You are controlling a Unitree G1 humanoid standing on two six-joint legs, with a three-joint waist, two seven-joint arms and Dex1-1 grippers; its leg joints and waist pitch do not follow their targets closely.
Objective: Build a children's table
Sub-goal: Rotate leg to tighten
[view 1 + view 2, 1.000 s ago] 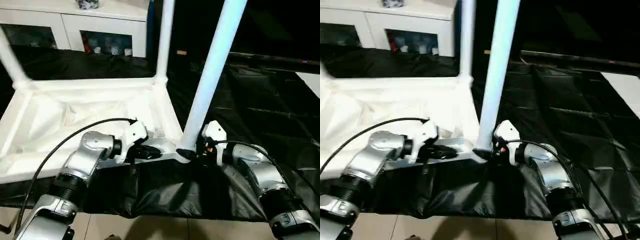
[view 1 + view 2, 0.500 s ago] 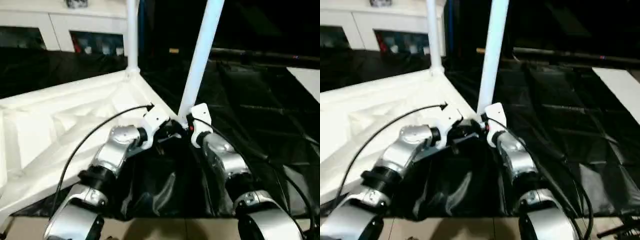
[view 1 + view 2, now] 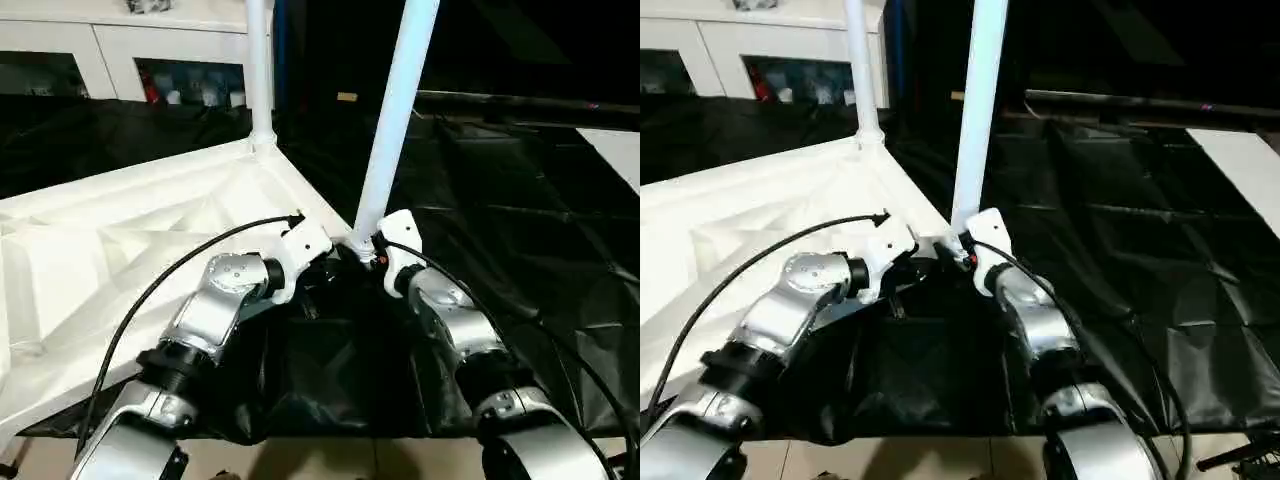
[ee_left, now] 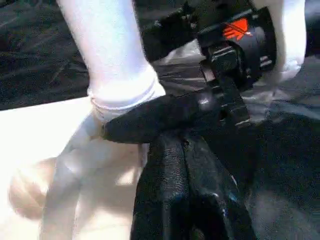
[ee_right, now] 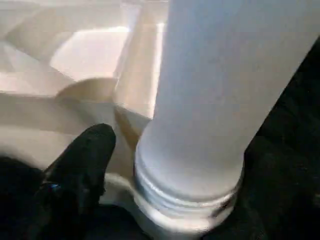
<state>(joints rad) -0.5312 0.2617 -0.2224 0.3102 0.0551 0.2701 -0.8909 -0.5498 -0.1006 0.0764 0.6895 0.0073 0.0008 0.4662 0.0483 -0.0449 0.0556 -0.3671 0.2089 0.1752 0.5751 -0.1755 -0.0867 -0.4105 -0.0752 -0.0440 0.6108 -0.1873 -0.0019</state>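
Inverted white plastic table top [image 3: 120, 250], rectangular with X-ribbed underside facing up, is lying on a black plastic sheet [image 3: 520, 200] so that its round corner sockets are open to receive legs. A long white tubular leg [image 3: 398, 110] is standing tilted in the near corner socket [image 5: 185, 210], its ringed end sitting in the socket mouth; a second white leg [image 3: 259, 70] is rising upright from the far corner.

The left gripper [image 4: 185, 165] is lying closed, its black fingers pressed together and holding nothing, its tip resting against the table's rim just beside the near leg, probably to steady the top against sliding. The right gripper [image 3: 362, 250] is reaching to the foot of the same leg; one black finger [image 5: 80, 165] is showing beside the socket and clear of the tube, so the jaws are standing wide, not clamping the leg. Whether the leg is fully seated is hard to judge, since the socket depth is hidden.

A white cabinet with glass doors [image 3: 130, 60] is standing behind the work.
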